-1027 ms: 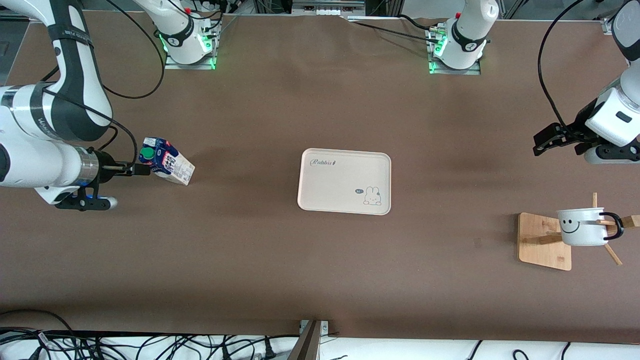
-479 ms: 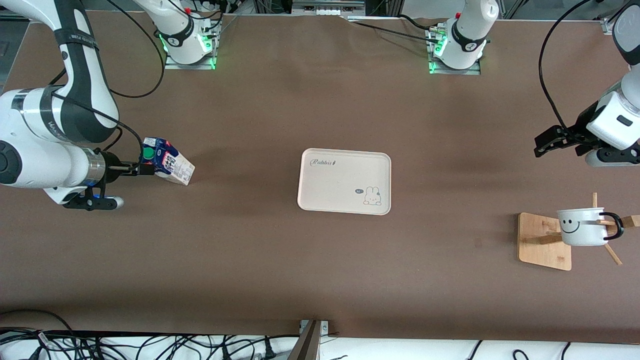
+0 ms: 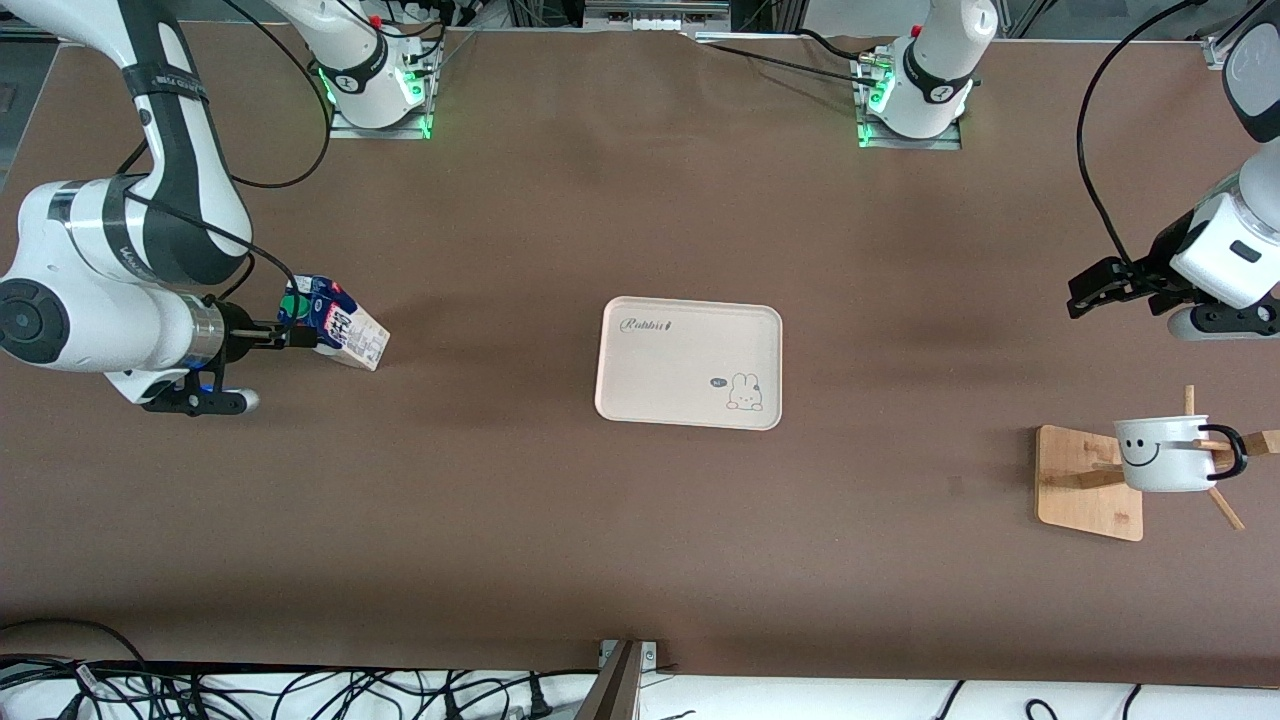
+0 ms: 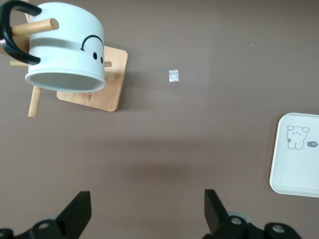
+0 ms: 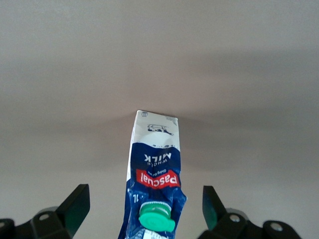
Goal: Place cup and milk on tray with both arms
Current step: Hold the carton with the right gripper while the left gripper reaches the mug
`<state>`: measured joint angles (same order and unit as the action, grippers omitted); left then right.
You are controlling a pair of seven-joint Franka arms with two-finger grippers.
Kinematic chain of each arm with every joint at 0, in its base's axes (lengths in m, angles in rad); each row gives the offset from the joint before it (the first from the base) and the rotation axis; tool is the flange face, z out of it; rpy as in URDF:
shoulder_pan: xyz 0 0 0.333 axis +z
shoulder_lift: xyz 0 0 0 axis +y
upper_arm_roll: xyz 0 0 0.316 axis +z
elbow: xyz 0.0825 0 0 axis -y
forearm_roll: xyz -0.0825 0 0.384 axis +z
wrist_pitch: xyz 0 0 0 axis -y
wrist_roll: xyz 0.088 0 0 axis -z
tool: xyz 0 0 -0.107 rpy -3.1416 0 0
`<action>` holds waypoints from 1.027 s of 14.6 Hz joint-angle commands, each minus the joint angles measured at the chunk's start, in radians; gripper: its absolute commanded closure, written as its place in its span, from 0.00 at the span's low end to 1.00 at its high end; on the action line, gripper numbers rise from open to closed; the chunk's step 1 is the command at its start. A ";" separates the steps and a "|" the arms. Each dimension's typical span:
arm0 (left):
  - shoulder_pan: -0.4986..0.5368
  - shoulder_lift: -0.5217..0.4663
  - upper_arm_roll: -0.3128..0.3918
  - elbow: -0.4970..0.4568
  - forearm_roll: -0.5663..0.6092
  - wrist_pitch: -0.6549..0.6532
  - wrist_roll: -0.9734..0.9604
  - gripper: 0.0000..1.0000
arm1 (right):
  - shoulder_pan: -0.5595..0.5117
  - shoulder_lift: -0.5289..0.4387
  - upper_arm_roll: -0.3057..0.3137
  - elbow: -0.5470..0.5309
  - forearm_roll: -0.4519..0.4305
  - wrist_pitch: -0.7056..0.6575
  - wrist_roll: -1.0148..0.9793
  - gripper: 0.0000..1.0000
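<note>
Brown table [image 3: 560, 540], black cables [image 3: 300, 690] along its near edge

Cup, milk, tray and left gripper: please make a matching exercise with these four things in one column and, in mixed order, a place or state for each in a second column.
Things:
1. cup
2. milk
3. tray
4. left gripper

Places or states:
A. lies flat at the middle of the table, nothing on it
B. hangs by its handle on a peg of the wooden rack
C. open, in the air, holding nothing
D. stands between the open fingers of the right gripper

Pairs: 1-B, 2-D, 3-A, 4-C
</note>
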<state>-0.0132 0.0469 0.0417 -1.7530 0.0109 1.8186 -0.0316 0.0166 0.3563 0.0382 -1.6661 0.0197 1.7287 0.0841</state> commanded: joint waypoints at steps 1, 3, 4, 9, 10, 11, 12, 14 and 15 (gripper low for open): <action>0.001 0.017 0.000 0.032 0.033 -0.022 -0.002 0.00 | 0.002 -0.065 0.000 -0.072 0.014 0.023 0.008 0.00; -0.001 0.016 -0.008 0.029 0.056 -0.021 -0.004 0.00 | 0.002 -0.071 0.000 -0.083 0.014 0.031 0.008 0.00; 0.001 0.016 -0.009 0.027 0.057 -0.019 -0.002 0.00 | 0.002 -0.080 0.000 -0.095 0.014 0.040 0.008 0.00; 0.004 -0.051 0.000 -0.139 0.060 0.167 -0.002 0.00 | 0.002 -0.112 -0.001 -0.175 0.014 0.114 0.008 0.00; 0.019 -0.058 0.001 -0.178 0.060 0.233 -0.002 0.00 | 0.002 -0.123 0.000 -0.197 0.014 0.130 0.008 0.00; 0.033 -0.062 0.001 -0.206 0.060 0.293 -0.002 0.00 | 0.002 -0.134 -0.001 -0.225 0.014 0.153 0.008 0.00; 0.035 -0.074 0.001 -0.248 0.058 0.354 -0.002 0.00 | 0.002 -0.144 -0.001 -0.248 0.014 0.173 0.008 0.00; 0.036 -0.085 0.006 -0.321 0.060 0.476 -0.002 0.00 | 0.002 -0.155 -0.001 -0.279 0.014 0.199 0.008 0.00; 0.036 -0.085 0.018 -0.353 0.060 0.543 -0.002 0.00 | 0.002 -0.157 -0.001 -0.288 0.014 0.201 0.008 0.00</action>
<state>0.0213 0.0128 0.0513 -2.0069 0.0432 2.2531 -0.0309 0.0166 0.2473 0.0382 -1.8901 0.0198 1.8995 0.0841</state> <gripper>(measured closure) 0.000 0.000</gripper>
